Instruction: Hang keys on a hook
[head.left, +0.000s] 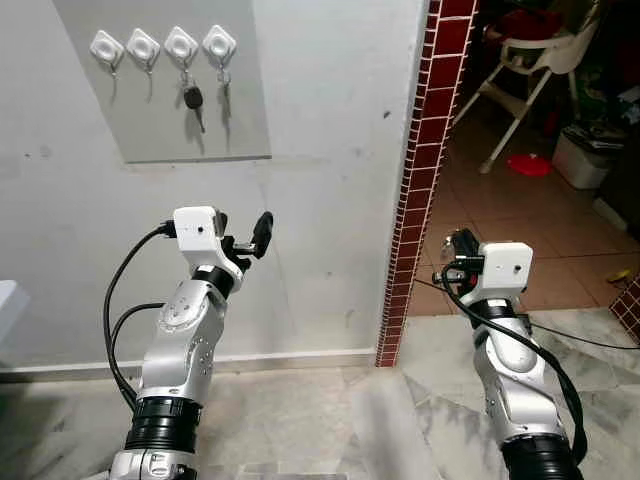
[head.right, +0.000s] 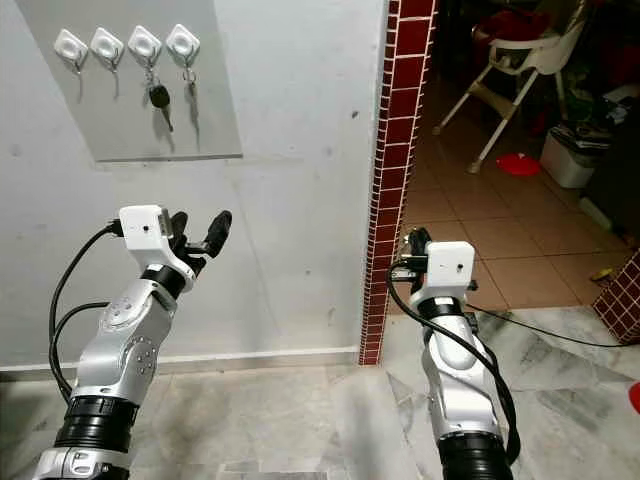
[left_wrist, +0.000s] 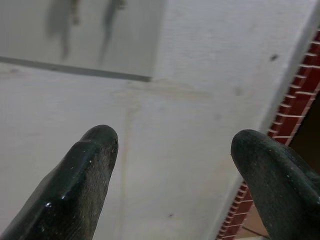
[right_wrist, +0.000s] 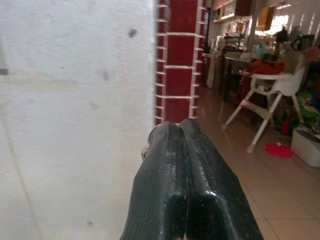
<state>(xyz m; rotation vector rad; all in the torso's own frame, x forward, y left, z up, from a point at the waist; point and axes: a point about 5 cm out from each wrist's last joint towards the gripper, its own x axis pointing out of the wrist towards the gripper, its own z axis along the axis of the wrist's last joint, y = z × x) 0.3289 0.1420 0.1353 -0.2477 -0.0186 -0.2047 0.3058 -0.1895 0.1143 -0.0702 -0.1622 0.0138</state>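
Note:
Four white hooks (head.left: 181, 45) sit in a row on a grey panel (head.left: 160, 135) high on the white wall. A black-headed key (head.left: 192, 98) hangs from the third hook, and a smaller key (head.left: 224, 78) from the fourth. My left gripper (head.left: 245, 238) is raised below and right of the panel, open and empty; its fingertips (left_wrist: 80, 185) stand wide apart, pointing at the wall. My right gripper (head.left: 455, 245) is by the brick pillar, shut, its fingers (right_wrist: 165, 190) pressed together. A small silvery edge shows at their tip; I cannot tell what it is.
A red brick pillar (head.left: 425, 180) ends the wall on the right. Past it lies a tiled room with a white high chair (head.left: 530, 60), a red dish (head.left: 528, 165) on the floor and a white bin (head.left: 585, 155). A black cable (head.left: 590, 340) crosses the marble floor.

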